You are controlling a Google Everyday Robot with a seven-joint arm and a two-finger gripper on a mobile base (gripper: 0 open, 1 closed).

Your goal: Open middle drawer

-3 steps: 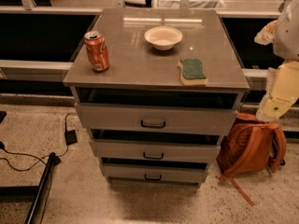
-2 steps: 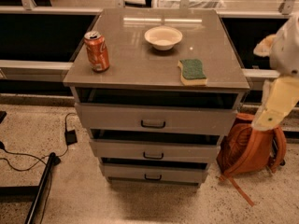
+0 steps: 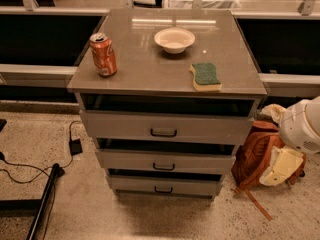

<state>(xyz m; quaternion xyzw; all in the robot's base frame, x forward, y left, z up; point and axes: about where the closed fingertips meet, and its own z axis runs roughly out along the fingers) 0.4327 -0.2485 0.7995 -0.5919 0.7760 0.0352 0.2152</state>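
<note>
The middle drawer (image 3: 165,160) is the second of three grey fronts on the cabinet. Its small dark bar handle (image 3: 164,167) is centred on the front, with a dark gap above the front. The taller top drawer (image 3: 165,126) is above it and the smallest drawer (image 3: 164,185) is below it. My gripper shows in the camera view. My arm's white round joint (image 3: 301,126) and the gripper's cream fingers (image 3: 281,166) show at the right edge, level with the drawers and apart from them.
An orange can (image 3: 103,54), a white bowl (image 3: 174,39) and a green sponge (image 3: 205,76) sit on the cabinet top (image 3: 150,69). An orange backpack (image 3: 255,154) lies on the floor right of the cabinet. Cables with an adapter (image 3: 75,146) and a black bar (image 3: 44,206) lie at the left.
My arm at the right edge has dropped from beside the cabinet top to beside the drawers. The drawers and the things on top have not moved.
</note>
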